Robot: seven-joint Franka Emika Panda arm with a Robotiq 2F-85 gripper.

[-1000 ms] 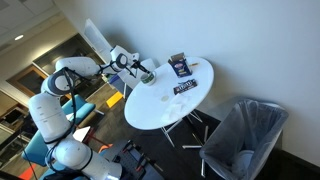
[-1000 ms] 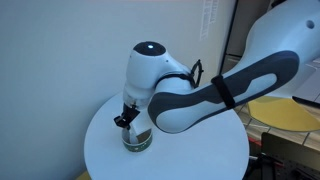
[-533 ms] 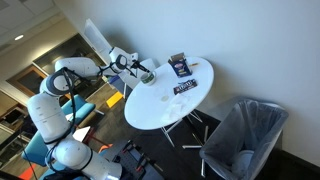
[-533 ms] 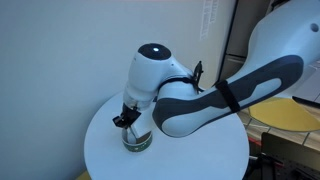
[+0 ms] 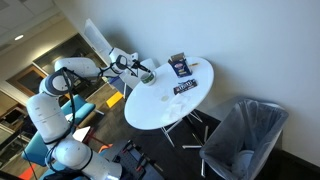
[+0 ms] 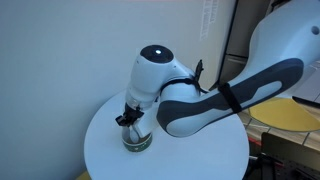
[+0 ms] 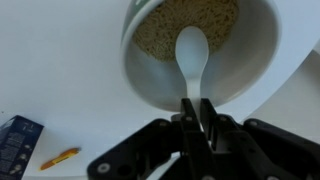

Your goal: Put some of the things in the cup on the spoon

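Observation:
The small dark-green cup (image 5: 147,76) (image 6: 137,140) stands near the edge of the white round table (image 5: 160,105). In the wrist view its rim (image 7: 150,80) looks pale, and it holds fine tan grains (image 7: 160,30). My gripper (image 7: 195,103) is shut on the handle of a white spoon (image 7: 191,50). The spoon's bowl sits over the grains inside the cup. In both exterior views the gripper (image 5: 140,68) (image 6: 128,118) hangs right above the cup, and the spoon can be seen in the second.
Two dark printed packets (image 5: 179,65) (image 5: 185,87) lie farther along the table. A blue packet (image 7: 15,145) and a small orange item (image 7: 60,158) lie on the tabletop near the cup. A yellow chair (image 5: 245,135) stands beside the table.
The arm's wrist has shifted very slightly over the cup. The gripper stays shut on the spoon, and the cup has not moved.

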